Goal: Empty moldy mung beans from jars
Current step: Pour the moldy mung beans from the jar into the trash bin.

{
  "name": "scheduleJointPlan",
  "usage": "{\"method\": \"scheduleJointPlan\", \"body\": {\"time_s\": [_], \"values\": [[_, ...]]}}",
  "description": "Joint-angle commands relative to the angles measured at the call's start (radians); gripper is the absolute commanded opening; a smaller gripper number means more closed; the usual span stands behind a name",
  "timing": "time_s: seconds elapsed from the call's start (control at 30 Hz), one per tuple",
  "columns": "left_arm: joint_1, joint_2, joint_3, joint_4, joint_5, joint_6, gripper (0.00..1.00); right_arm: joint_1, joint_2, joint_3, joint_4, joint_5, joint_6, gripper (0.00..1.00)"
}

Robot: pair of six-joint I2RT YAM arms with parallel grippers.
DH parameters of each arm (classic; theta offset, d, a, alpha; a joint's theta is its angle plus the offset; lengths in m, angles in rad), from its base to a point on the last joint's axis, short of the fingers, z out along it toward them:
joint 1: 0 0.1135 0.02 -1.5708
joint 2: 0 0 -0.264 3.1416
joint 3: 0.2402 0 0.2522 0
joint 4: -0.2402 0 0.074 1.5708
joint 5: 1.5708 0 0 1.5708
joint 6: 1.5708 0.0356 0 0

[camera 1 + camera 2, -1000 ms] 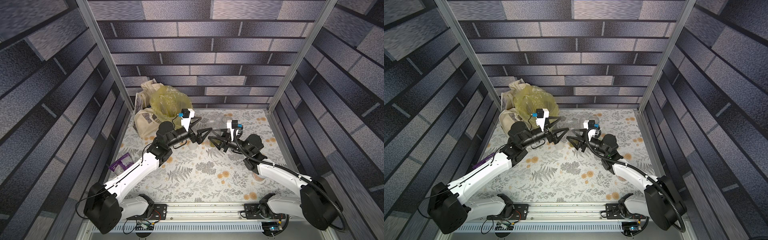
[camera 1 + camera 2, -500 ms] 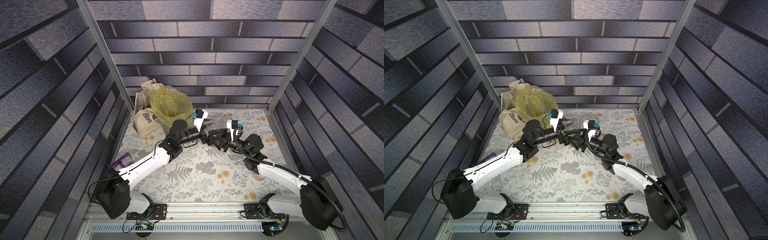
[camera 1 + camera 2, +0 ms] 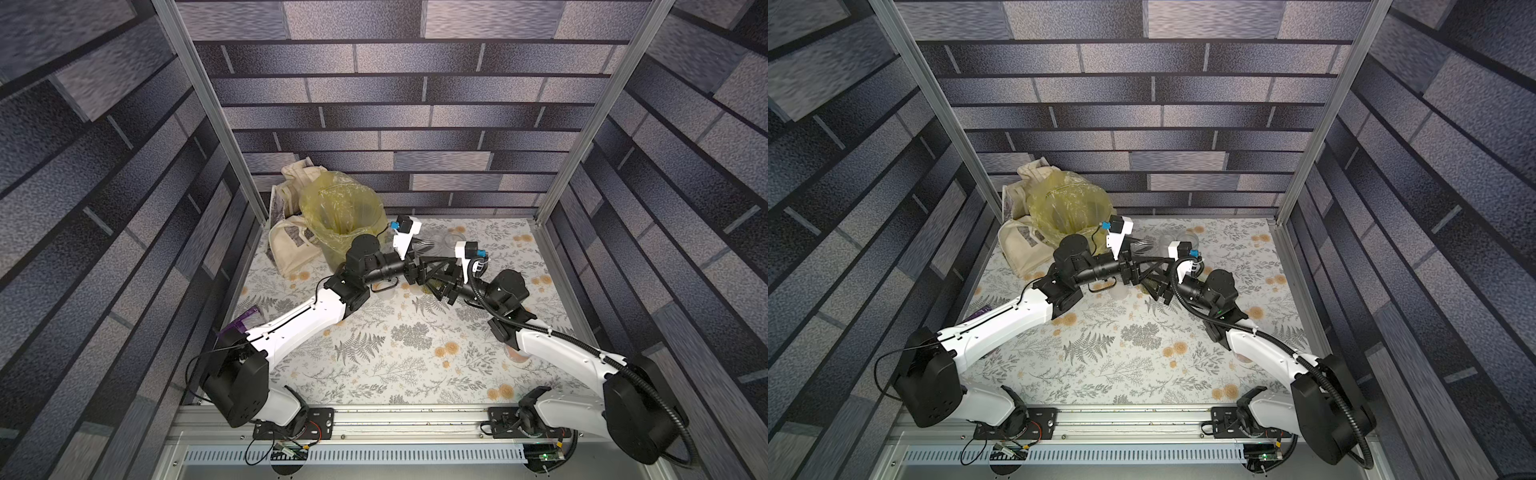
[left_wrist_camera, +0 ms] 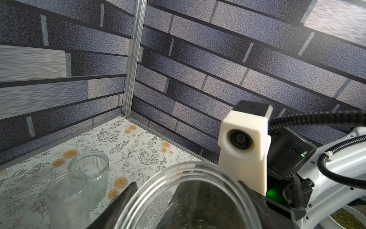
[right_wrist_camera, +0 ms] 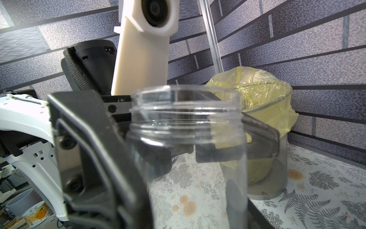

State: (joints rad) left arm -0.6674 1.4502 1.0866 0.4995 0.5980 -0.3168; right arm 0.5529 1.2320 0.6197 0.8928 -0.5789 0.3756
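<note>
Bin (image 3: 332, 224), yellow-bagged, stands far left. Your right gripper (image 5: 188, 188) clamps the wide open-mouthed jar (image 5: 186, 111) upright, centre-far, to the right of it. Your left gripper (image 5: 206, 150) straddles the jar's neck, jaws part-way apart; you cannot tell whether they touch. Two clear jars (image 4: 91, 168) stand farther back. Mung beans (image 4: 344, 218) show in a white-rimmed vessel (image 4: 324, 215) under the right arm (image 4: 336, 158).
</note>
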Motion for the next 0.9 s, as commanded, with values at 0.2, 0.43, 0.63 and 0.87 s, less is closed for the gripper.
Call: {"method": "scheduleJointPlan", "body": {"time_s": [0.2, 0.43, 0.63, 0.87], "values": [[0.011, -0.004, 0.032, 0.005, -0.009, -0.031, 0.57, -0.005, -0.011, -0.01, 0.039, 0.043, -0.026, 0.61], [0.029, 0.001, 0.041, 0.009, 0.0, -0.064, 0.55, -0.005, -0.003, -0.007, 0.029, 0.044, -0.034, 0.69], [0.049, -0.005, 0.05, 0.012, -0.008, -0.08, 0.52, -0.005, -0.003, -0.01, 0.018, 0.048, -0.044, 0.75], [0.052, -0.007, 0.052, 0.054, -0.051, -0.118, 0.51, -0.005, 0.005, -0.015, 0.027, 0.05, -0.043, 0.85]]}}
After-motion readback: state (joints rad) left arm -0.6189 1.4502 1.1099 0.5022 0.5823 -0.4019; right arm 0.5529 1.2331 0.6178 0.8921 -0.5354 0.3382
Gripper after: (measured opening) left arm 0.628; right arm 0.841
